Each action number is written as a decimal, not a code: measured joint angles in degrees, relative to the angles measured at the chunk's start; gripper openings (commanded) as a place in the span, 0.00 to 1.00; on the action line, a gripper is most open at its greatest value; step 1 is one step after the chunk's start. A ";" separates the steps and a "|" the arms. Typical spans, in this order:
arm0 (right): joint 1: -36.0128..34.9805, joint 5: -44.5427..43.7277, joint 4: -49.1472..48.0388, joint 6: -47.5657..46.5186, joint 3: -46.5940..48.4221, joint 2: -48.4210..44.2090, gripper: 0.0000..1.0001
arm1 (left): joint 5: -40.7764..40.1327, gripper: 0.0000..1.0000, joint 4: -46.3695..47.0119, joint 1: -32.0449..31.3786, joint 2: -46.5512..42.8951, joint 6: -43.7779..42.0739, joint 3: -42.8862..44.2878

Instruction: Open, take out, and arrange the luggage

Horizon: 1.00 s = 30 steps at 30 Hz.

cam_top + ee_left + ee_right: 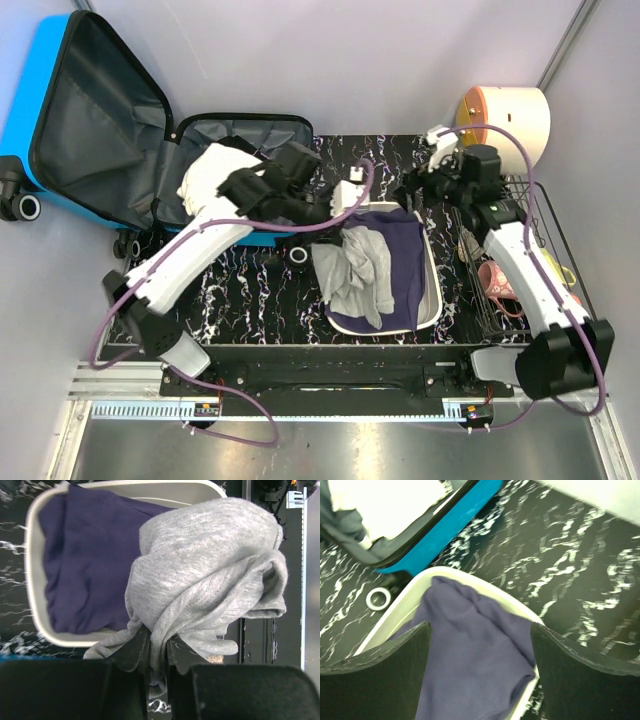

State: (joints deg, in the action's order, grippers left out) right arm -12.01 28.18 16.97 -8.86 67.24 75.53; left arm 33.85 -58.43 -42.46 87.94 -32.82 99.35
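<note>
Holding grey garment (210, 570) above the basin (32, 580)
Your left gripper (152, 650) pinches it to stack on the navy cloth (85, 565); right gripper (480, 632) gapes, empty; luggage (100, 120) lies open far left.

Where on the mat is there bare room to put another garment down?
Bare mat lies on the near side of the suitcase, left of the basin, plus a narrower strip behind the basin. The basin is full of clothes, and the rack on the right is crowded.
</note>
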 measured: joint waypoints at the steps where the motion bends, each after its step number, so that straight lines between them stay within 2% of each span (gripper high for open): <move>1: 0.61 -0.92 -0.35 0.20 -0.26 -1.57 0.90 | 0.44 0.00 0.61 -0.70 1.99 0.76 0.04; 6: 2.64 -5.79 0.57 -0.07 -2.34 -6.95 0.91 | 1.16 0.05 3.28 -1.03 13.97 4.57 3.15; 9: 2.89 -8.11 3.48 -0.50 -3.37 -8.00 0.91 | 0.39 0.15 5.70 -0.94 24.72 5.77 5.86; 10: 2.97 -8.79 5.01 -0.52 -3.87 -8.41 0.90 | -0.22 0.28 6.43 -0.90 27.26 5.84 6.49; 14: 3.02 -9.60 8.28 -0.98 -5.66 -10.03 0.89 | -2.16 0.63 7.37 -0.13 33.24 5.05 9.03; 16: 3.02 -8.83 10.03 -2.01 -6.71 -10.88 0.88 | -2.21 0.71 7.08 0.61 34.86 5.07 11.54; 17: 3.04 -7.65 11.04 -2.82 -6.93 -11.08 0.87 | -2.05 0.80 6.86 1.31 35.12 5.42 13.09; 20: 3.08 -2.69 13.44 -4.76 -7.02 -10.88 0.82 | -0.92 0.93 7.06 4.83 33.97 6.36 16.50; 25: 2.19 5.31 14.40 -5.97 -7.06 -6.54 0.79 | -0.39 0.96 7.41 16.24 26.51 7.52 17.11; 30: -2.43 8.39 14.14 -7.39 -7.06 2.64 0.78 | -0.87 0.96 7.72 33.48 19.32 7.65 17.18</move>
State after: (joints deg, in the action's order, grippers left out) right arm -14.44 36.58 31.11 -16.25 60.18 78.17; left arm 32.97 -50.72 -8.97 107.26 -25.17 116.53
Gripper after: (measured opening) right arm 0.789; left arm 0.956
